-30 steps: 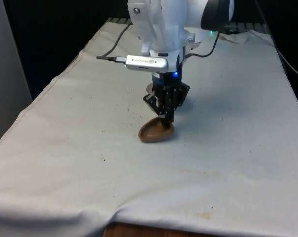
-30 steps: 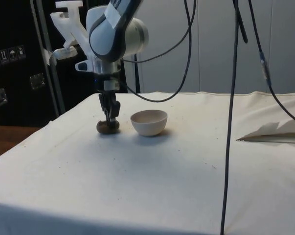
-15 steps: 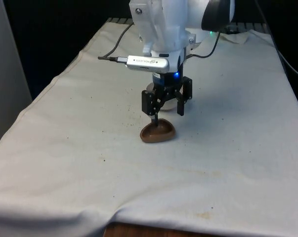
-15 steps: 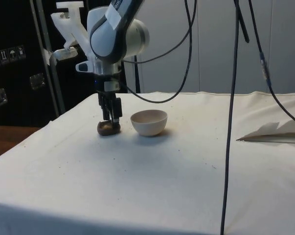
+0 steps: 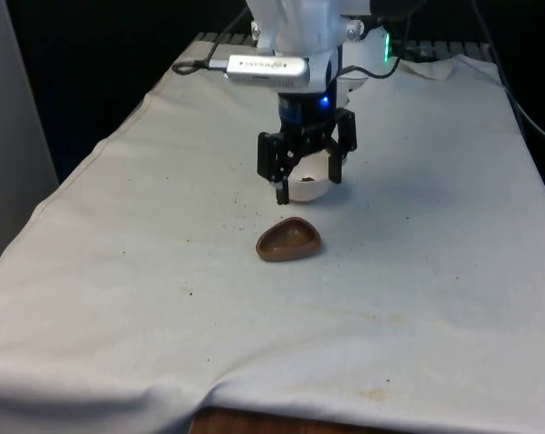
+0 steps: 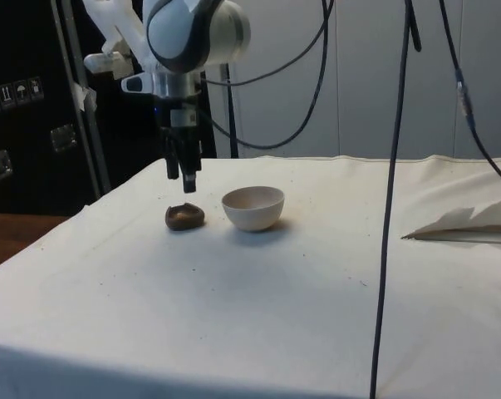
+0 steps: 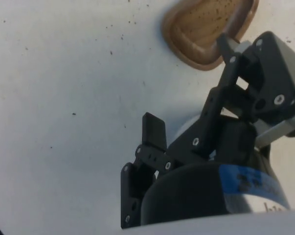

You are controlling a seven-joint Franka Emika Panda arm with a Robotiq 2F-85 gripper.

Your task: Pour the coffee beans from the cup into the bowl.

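The brown wooden cup (image 5: 289, 240) sits on the white cloth, a shallow dish with only dark specks inside (image 7: 206, 24). Just behind it stands the white bowl (image 5: 310, 192), seen in the side view (image 6: 252, 207) next to the cup (image 6: 184, 217); something dark shows inside it in the front view. My gripper (image 5: 306, 181) hangs open above the cup and in front of the bowl, with nothing between its fingers. In the side view the gripper (image 6: 184, 179) is a short way above the cup. From the wrist, the gripper (image 7: 189, 88) is spread wide with the cup beyond one fingertip (image 7: 225, 44).
Small dark crumbs (image 5: 236, 201) dot the cloth towards the front view's left of the cup. A crumpled fold of cloth (image 6: 474, 223) lies at the side view's right. Black cables (image 6: 391, 166) hang down in the side view. The table's near edge (image 5: 281, 411) runs along the front.
The gripper was shut on the cup's rim, then opened and let go. It has risen; the cup now lies flat on the cloth.
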